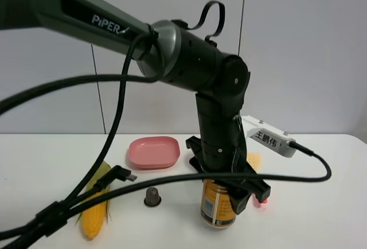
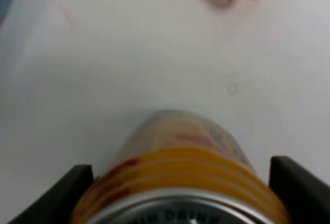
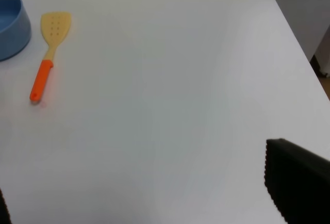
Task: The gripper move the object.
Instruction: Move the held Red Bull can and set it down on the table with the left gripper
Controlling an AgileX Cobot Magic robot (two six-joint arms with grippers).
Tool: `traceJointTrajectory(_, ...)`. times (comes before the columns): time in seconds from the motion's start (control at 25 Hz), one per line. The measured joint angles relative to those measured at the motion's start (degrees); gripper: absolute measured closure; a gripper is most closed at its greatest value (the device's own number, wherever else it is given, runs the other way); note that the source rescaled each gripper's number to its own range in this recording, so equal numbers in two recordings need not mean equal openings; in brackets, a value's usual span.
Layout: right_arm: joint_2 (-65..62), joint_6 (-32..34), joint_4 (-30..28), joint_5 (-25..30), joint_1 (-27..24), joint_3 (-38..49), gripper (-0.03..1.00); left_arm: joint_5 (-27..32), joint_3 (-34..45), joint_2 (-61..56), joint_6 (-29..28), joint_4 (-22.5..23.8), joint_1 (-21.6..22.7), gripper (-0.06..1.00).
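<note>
The golden-yellow can stands upright on the white table, front centre. My left gripper, a black claw on the dark PiPER arm, reaches down over it. In the left wrist view the can fills the gap between the two black fingers, which press on its sides just under the silver top. My right gripper is open and empty over bare table; it does not show in the exterior view.
A pink dish sits behind the can to the left. A corn cob and a small dark capsule lie front left. A yellow spatula with orange handle and a blue bowl lie near the right arm.
</note>
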Motion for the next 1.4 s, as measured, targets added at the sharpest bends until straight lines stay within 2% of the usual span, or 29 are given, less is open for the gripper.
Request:
traceJointTrajectory(0.2,0.00,0.00,0.00,0.00,0.00,0.00,-0.03,8.94,-8.06,-2.61,0.00,0.72,1.39,0.93)
traceJointTrajectory(0.32,0.00,0.00,0.00,0.00,0.00,0.00,-0.03,12.20,-12.66,-3.71,0.00,3.30,3.51,0.93)
traceJointTrajectory(0.44,0.00,0.00,0.00,0.00,0.00,0.00,-0.03,12.94,-15.15,-4.09,0.00,5.07,7.02,0.93)
traceJointTrajectory(0.6,0.00,0.00,0.00,0.00,0.00,0.00,-0.03,12.26,-15.45,-4.15,0.00,5.07,12.96,0.93)
traceJointTrajectory(0.76,0.00,0.00,0.00,0.00,0.00,0.00,-0.03,8.18,-15.45,-4.15,0.06,5.26,18.31,0.93)
traceJointTrajectory(0.92,0.00,0.00,0.00,0.00,0.00,0.00,-0.03,4.45,-15.51,-3.32,1.75,3.01,22.01,0.93)
traceJointTrajectory(1.16,0.00,0.00,0.00,0.00,0.00,0.00,-0.03,3.01,-15.51,1.56,6.75,1.40,23.80,0.93)
traceJointTrajectory(1.4,0.00,0.00,0.00,0.00,0.00,0.00,-0.03,-0.06,-15.51,5.61,9.15,0.82,24.19,0.93)
